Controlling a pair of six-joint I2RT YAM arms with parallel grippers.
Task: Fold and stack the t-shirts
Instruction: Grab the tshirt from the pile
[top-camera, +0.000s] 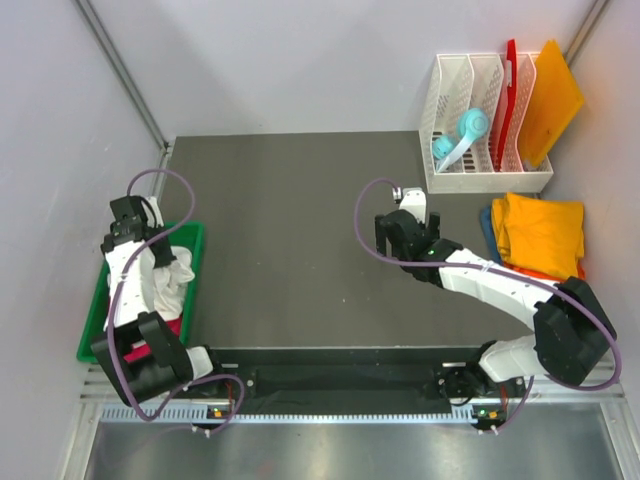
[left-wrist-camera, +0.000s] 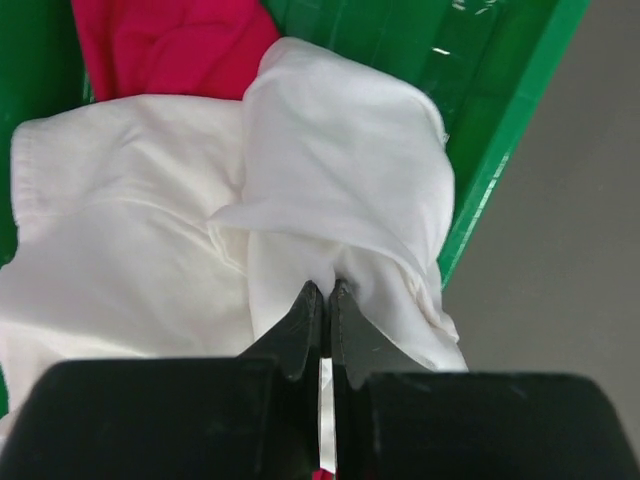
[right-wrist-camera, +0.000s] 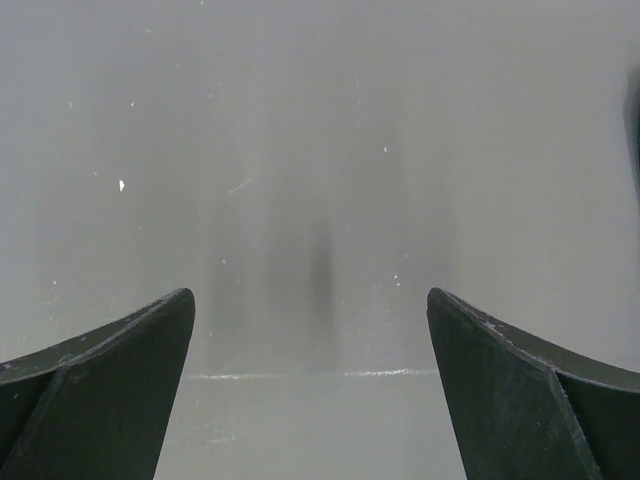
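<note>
L gripper (left-wrist-camera: 325, 300) is clamped tight on a pinched fold of the white t-shirt (left-wrist-camera: 150, 230), jaws nearly meeting w/ only a thin strip of cloth between them. That shirt lies crumpled in the green bin (top-camera: 92, 320) at lower left of the top view, bunched toward the bin's right rim. The crimson-pink t-shirt (left-wrist-camera: 170, 45) is in the same bin, touching the white one, showing at upper left of the L wrist view. R gripper (right-wrist-camera: 308, 300) stands wide open w/ nothing between its fingers, hovering over the bare dark mat (top-camera: 290, 220) right of centre in the top view, well apart from any cloth.

Progress, judged from the layout: at the right edge of the top view sits a tidy stack, w/ the yellow-orange t-shirt (top-camera: 540, 230) on top, the orange t-shirt (top-camera: 548, 272) peeking out at its lower edge & the blue t-shirt (top-camera: 488, 225) showing at its left side. So approx three of five look folded & stacked.

Left to do: both shirts in the bin. The white one is only at pickup stage: gripped, but not lifted clear, not spread on the mat, no fold made. The crimson-pink one is untouched & needs the full routine too. The white rack (top-camera: 440, 100) at upper right, w/ its orange board (top-camera: 550, 100) & red board (top-camera: 510, 80), looks like no part of the job
</note>
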